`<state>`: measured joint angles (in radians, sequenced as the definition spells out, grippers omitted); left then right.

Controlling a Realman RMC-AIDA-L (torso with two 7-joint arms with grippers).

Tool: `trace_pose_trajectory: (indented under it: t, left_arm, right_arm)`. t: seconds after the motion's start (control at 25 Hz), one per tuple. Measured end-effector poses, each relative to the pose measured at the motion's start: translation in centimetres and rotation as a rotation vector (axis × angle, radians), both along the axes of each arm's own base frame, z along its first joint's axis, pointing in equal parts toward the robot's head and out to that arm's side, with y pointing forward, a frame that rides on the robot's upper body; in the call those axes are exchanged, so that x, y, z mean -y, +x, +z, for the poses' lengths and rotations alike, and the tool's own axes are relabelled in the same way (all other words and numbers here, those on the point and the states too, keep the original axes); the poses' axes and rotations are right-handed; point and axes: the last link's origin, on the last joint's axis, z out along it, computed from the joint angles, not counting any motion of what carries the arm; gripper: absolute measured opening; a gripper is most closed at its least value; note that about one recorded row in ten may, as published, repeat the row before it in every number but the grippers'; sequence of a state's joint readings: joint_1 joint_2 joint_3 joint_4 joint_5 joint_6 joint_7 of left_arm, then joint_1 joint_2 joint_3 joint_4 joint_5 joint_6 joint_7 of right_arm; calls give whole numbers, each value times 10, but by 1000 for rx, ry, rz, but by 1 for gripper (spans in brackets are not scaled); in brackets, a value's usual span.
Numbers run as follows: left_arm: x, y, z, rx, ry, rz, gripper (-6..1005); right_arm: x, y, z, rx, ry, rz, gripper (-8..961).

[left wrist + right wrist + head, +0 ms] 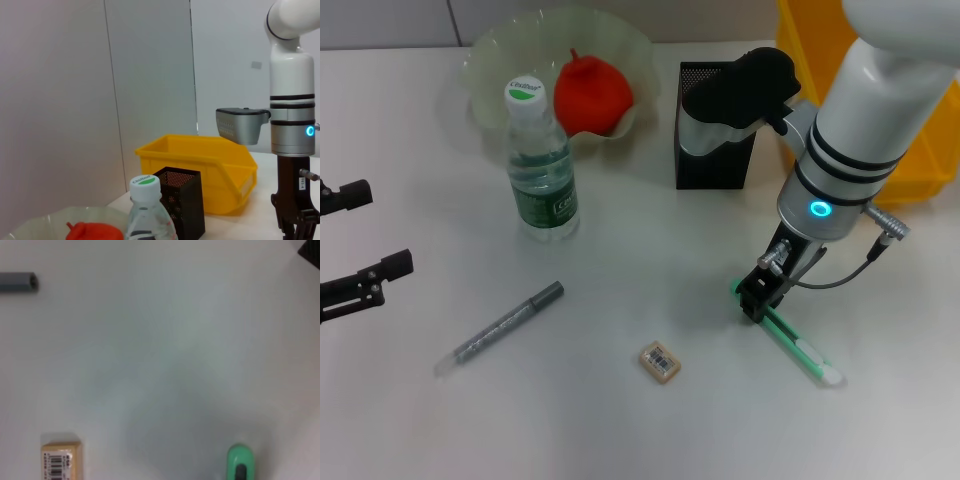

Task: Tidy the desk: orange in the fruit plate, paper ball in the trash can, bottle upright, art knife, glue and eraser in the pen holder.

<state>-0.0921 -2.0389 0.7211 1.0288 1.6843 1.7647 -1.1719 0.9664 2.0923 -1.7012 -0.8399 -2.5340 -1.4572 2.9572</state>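
Note:
My right gripper (758, 296) is down at the table on the far end of a green and white stick-shaped tool (802, 348), whose green end also shows in the right wrist view (240, 466). A grey pen-shaped tool (506, 324) lies at front left. A tan eraser (660, 362) lies at front centre and shows in the right wrist view (61, 461). The black mesh pen holder (716, 150) stands behind. The bottle (542, 165) stands upright. The orange (592, 95) lies in the fruit plate (490, 55). My left gripper (360, 236) is open and empty at the left edge. No paper ball is in view.
A yellow bin (920, 150) stands at the back right, behind my right arm; the left wrist view shows it (200, 167) beyond the pen holder (182, 205) and the bottle (147, 212). The grey tool's tip shows in the right wrist view (17, 282).

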Motion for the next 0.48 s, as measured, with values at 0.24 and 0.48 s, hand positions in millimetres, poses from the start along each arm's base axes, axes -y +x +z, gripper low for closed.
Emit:
trace_pose_trajectory:
  t: [0.24, 0.48]
  left_arm:
    - [2, -1, 2, 6, 6, 2, 815]
    - [4, -2, 4, 11, 13, 6, 815]
  right_arm:
    - [1, 1, -1, 9, -7, 7, 214]
    - [3, -1, -1, 6, -10, 22, 211]
